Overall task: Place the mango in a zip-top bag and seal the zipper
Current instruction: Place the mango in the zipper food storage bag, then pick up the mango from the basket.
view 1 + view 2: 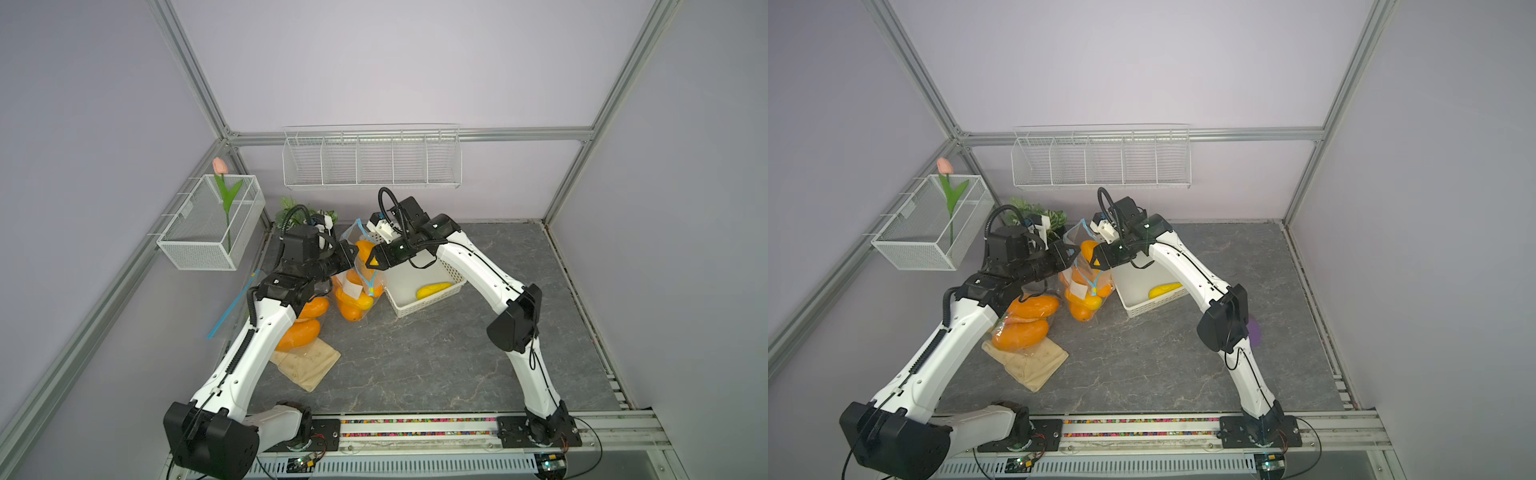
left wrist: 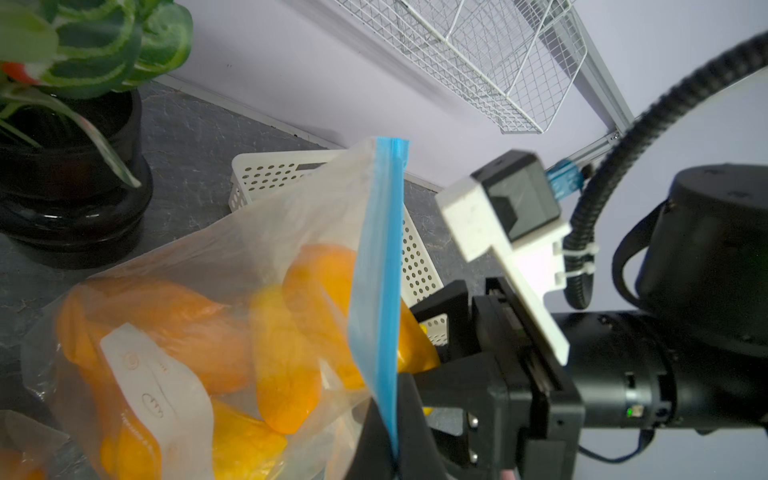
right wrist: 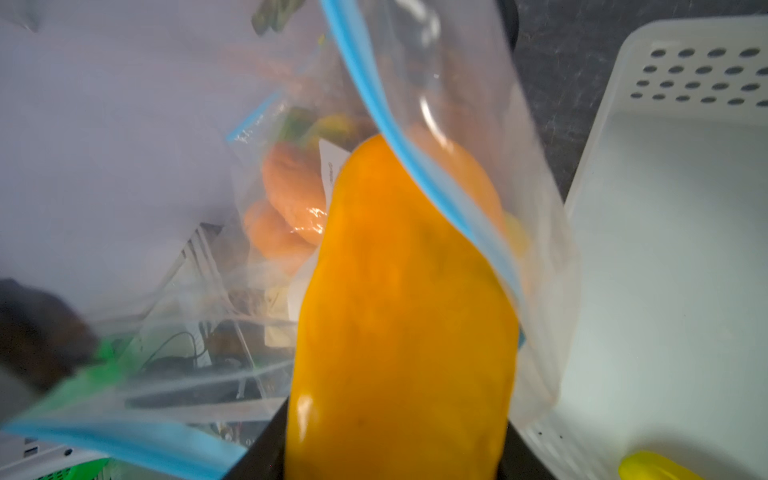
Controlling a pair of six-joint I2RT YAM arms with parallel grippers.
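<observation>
Reaching inward from opposite sides, both arms met at the back of the worktop (image 1: 436,353), elbows raised and forearms sloping toward each other. The left tool (image 1: 354,252) was clenched on the blue zipper edge (image 2: 380,270) of the zip-top bag (image 1: 360,286), holding that edge up so the bag stood upright with its mouth agape. The right tool (image 1: 371,261) grasped the mango (image 3: 399,311) by one end, a black finger against each side. The fruit's far end lay beyond the blue rim, inside the mouth of the bag, and the rest lay outside. Several other mangoes (image 2: 174,324) filled the lower part of the bag. Just beside the bag, on the right arm's side, a white perforated basket (image 1: 428,302) held one yellow fruit (image 1: 433,289). Under the left forearm lay a second clear bag of orange mangoes (image 1: 307,309), resting partly on a beige cloth (image 1: 307,365). A potted plant (image 2: 75,166) stood by the back wall behind the left tool. The worktop was grey and marbled. Lilac walls framed by aluminium rails enclosed it, with a white wire rack (image 1: 372,162) on the back wall and a mesh basket (image 1: 199,245) holding a pink tulip (image 1: 220,165) on the left wall.
</observation>
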